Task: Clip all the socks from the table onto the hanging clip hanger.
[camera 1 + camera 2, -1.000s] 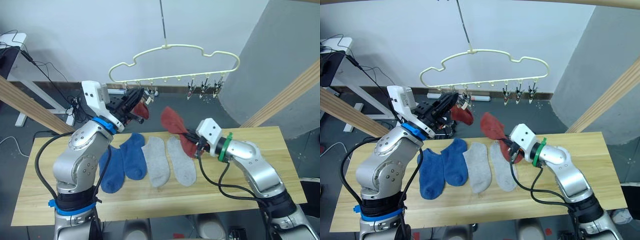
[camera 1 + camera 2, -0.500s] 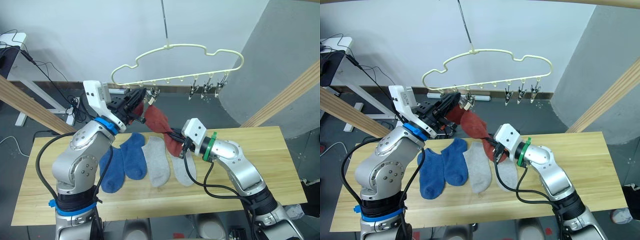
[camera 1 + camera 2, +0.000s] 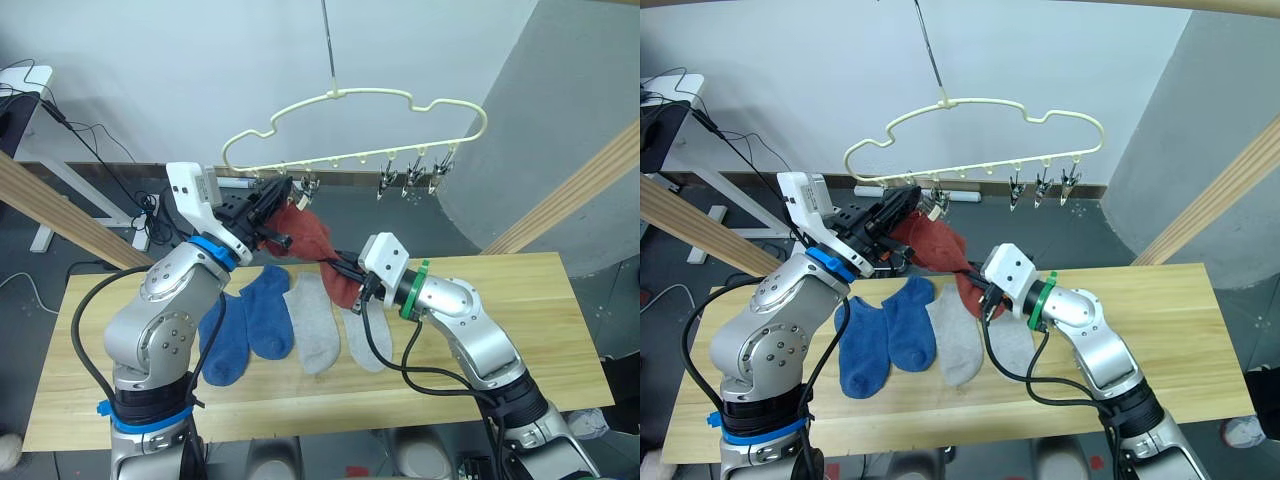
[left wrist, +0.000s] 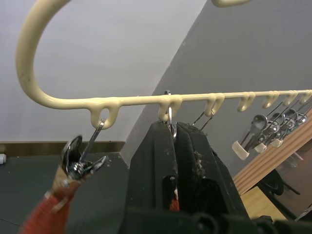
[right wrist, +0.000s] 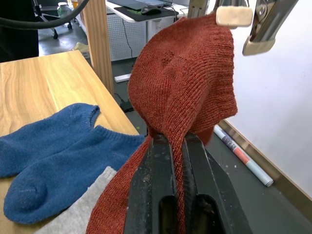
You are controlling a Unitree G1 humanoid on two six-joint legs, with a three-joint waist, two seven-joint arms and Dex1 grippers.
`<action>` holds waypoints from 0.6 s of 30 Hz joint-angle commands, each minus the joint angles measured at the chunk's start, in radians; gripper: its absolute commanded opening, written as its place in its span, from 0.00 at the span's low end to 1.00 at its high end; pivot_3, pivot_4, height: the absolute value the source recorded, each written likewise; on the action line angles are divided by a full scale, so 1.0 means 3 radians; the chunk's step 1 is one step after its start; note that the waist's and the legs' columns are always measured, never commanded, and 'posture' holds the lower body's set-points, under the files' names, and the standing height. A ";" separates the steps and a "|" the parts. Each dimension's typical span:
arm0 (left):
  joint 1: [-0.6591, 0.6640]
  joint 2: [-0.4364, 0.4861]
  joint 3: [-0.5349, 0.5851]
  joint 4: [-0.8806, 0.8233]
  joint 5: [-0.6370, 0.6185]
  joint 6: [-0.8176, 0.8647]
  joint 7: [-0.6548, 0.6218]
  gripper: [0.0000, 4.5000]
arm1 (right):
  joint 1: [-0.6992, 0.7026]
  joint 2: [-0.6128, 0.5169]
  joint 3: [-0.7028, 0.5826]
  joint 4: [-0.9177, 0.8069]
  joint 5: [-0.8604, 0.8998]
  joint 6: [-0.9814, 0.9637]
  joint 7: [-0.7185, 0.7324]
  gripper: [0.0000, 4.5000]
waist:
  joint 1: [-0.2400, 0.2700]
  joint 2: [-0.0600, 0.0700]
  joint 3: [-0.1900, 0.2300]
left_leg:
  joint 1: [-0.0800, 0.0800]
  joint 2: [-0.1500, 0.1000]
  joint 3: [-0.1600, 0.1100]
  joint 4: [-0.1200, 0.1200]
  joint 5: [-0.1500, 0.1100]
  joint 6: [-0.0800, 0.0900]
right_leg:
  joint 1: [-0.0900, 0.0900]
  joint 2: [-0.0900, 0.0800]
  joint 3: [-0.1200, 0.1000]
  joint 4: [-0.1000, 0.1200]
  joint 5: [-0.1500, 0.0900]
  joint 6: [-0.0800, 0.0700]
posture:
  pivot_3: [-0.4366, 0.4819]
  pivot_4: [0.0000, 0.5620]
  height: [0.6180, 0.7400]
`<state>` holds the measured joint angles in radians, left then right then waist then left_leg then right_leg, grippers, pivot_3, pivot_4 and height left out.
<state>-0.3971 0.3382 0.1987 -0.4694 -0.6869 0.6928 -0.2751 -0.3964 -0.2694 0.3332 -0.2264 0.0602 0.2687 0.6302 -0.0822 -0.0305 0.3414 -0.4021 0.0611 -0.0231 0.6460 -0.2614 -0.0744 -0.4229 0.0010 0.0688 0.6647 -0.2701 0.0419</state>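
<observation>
The cream clip hanger (image 3: 350,130) hangs above the table (image 3: 500,370). My left gripper (image 3: 277,203) is up at its left end, shut on the second metal clip (image 4: 169,109). The first clip (image 4: 78,158) holds a rust red sock (image 4: 41,219). My right gripper (image 3: 347,270) is shut on another rust red sock (image 3: 308,238) and holds its upper end right beside the left gripper, under the clips (image 5: 234,14). Two blue socks (image 3: 245,320) and two light grey socks (image 3: 335,320) lie flat side by side on the table.
Three free clips (image 3: 412,180) hang at the hanger's right end. Thick wooden frame beams slant at the left (image 3: 60,215) and right (image 3: 575,195). A white desk with cables (image 3: 60,130) stands at the back left.
My right gripper has carried its red sock left and up, from above the grey socks to the left gripper at the hanger's left clips. The left gripper has stayed put.
</observation>
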 commanded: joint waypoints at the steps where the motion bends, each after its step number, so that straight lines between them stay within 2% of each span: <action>1: 0.0023 -0.0009 -0.0006 -0.0219 -0.0123 -0.0021 -0.0026 0.00 | -0.0035 0.0041 -0.0021 -0.0062 0.0010 -0.0076 -0.0018 0.00 | 0.0000 0.0000 0.0000 | 0.0000 0.0000 0.0000 0.0000 0.0000 0.0000 | 0.0000 0.0000 0.0000 0.0000 0.0000 0.0000 | 0.31 0.65 1.00; 4: 0.0034 -0.0008 0.0019 -0.0204 -0.0140 -0.0037 -0.0011 0.00 | -0.0052 0.0069 -0.0015 -0.0042 -0.0002 -0.0059 -0.0039 0.00 | 0.0000 0.0000 0.0000 | 0.0000 0.0000 0.0000 0.0000 0.0000 0.0000 | 0.0000 0.0000 0.0000 0.0000 0.0000 0.0000 | 0.32 0.65 1.00; 14: 0.0122 0.0095 0.0017 -0.0247 -0.0068 -0.0089 -0.0040 0.66 | -0.0078 0.0100 0.0004 0.0025 -0.0003 -0.0018 -0.0063 0.00 | -0.0003 0.0001 0.0000 | 0.0000 0.0000 0.0000 0.0000 0.0000 0.0000 | 0.0000 0.0000 0.0000 0.0000 0.0000 0.0000 | 0.32 0.65 1.00; 18: 0.0200 0.0137 0.0022 -0.0305 -0.0061 -0.0089 -0.0045 0.67 | -0.0089 0.0138 -0.0001 0.0045 0.0021 0.0008 -0.0066 0.24 | -0.0003 0.0001 0.0001 | 0.0001 0.0001 0.0000 0.0000 0.0000 0.0000 | 0.0000 0.0000 0.0001 0.0000 0.0000 0.0000 | 0.32 0.65 1.00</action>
<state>-0.3461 0.3693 0.2020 -0.5071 -0.7029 0.6875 -0.2769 -0.4134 -0.2348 0.3357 -0.1910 0.0593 0.2788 0.6090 -0.0832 -0.0301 0.3416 -0.4019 0.0613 -0.0230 0.6459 -0.2614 -0.0743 -0.4230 0.0010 0.0690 0.6648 -0.2701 0.0418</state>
